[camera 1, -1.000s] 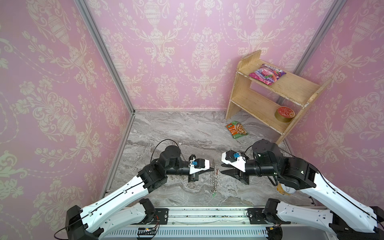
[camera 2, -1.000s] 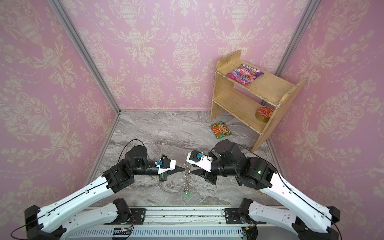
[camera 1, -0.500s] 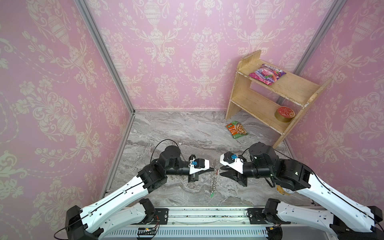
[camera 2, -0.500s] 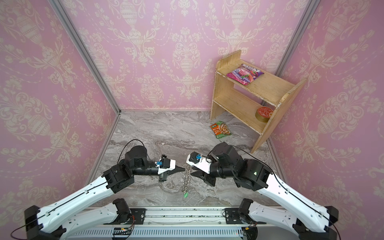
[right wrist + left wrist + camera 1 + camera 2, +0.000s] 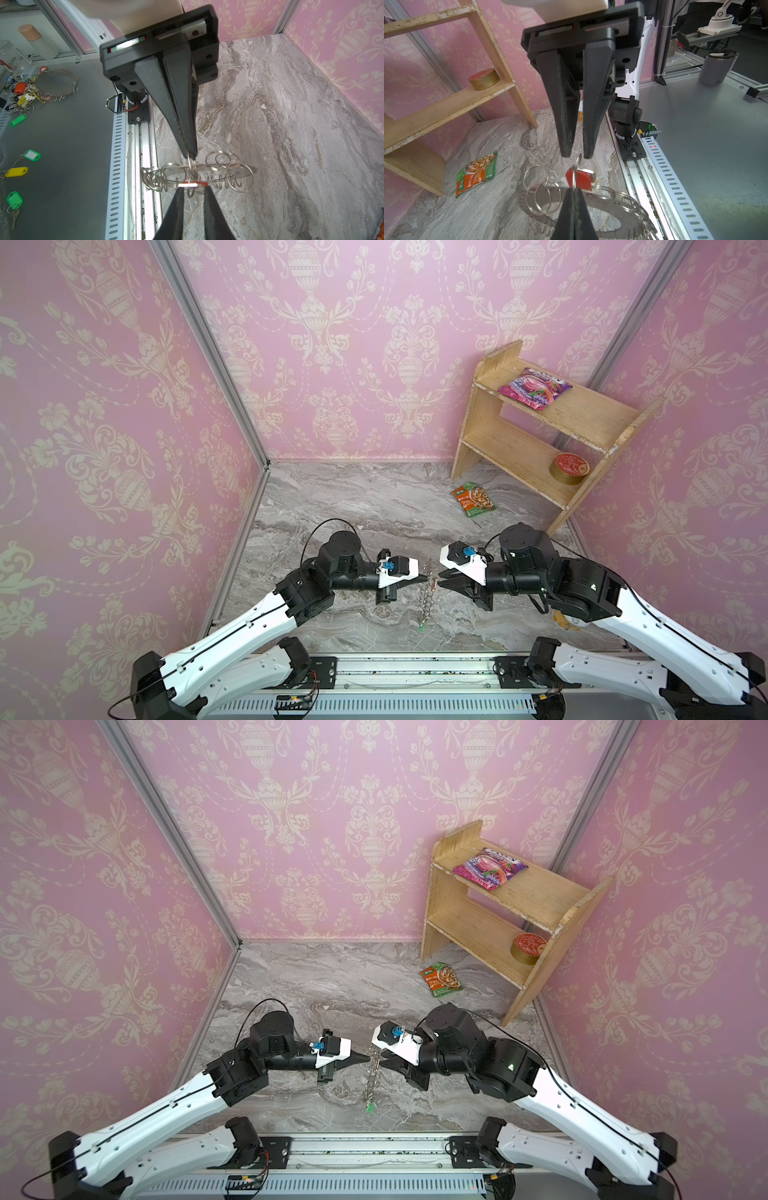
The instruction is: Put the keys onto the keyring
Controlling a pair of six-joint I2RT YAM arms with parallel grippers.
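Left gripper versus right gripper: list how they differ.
The left gripper has its jaws shut on the keyring at its looped rim; the right gripper has its jaws apart. The left gripper holds the keyring up; the right gripper grips nothing plainly and only faces the red tag. Both have black tapered jaws, pointing at each other across the keyring.

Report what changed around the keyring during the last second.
The right gripper moved in toward the flat grey metal keyring, its jaws narrowing around a wire loop near the red plastic key tag, not yet gripping. Unchanged: the left gripper stays shut on the keyring's rim, holding it between the arms, green plastic tag at its near end.
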